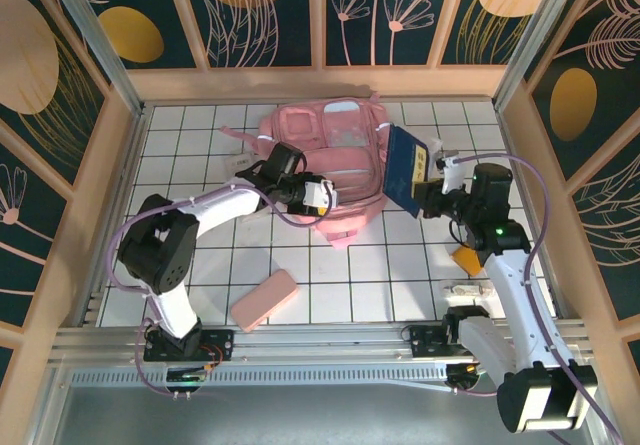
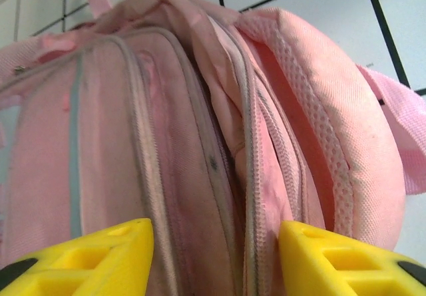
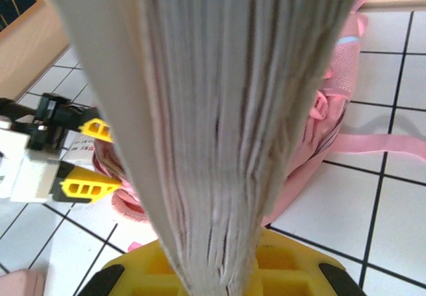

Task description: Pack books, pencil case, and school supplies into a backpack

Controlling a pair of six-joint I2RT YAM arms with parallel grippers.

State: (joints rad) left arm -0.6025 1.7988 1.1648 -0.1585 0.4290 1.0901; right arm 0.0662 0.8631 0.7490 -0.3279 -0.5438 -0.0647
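The pink backpack (image 1: 330,155) lies at the back middle of the tiled table, zip end toward me. My left gripper (image 1: 322,193) is at its near edge. In the left wrist view its yellow fingers (image 2: 86,256) stand apart, open, astride the backpack's zipper seam (image 2: 249,176). My right gripper (image 1: 432,195) is shut on the dark-blue book (image 1: 407,170) and holds it tilted up just right of the backpack. The book's page edges (image 3: 213,110) rise from that gripper (image 3: 219,276). The pink pencil case (image 1: 263,299) lies near the front. An orange square item (image 1: 466,258) and a clear packet (image 1: 468,290) lie by the right arm.
Wooden walls (image 1: 120,155) close in the table on three sides. A metal rail (image 1: 320,337) carrying the arm bases runs along the near edge. A pink strap (image 3: 379,143) trails from the backpack across the tiles. Bare tiles (image 1: 380,265) lie between the two arms.
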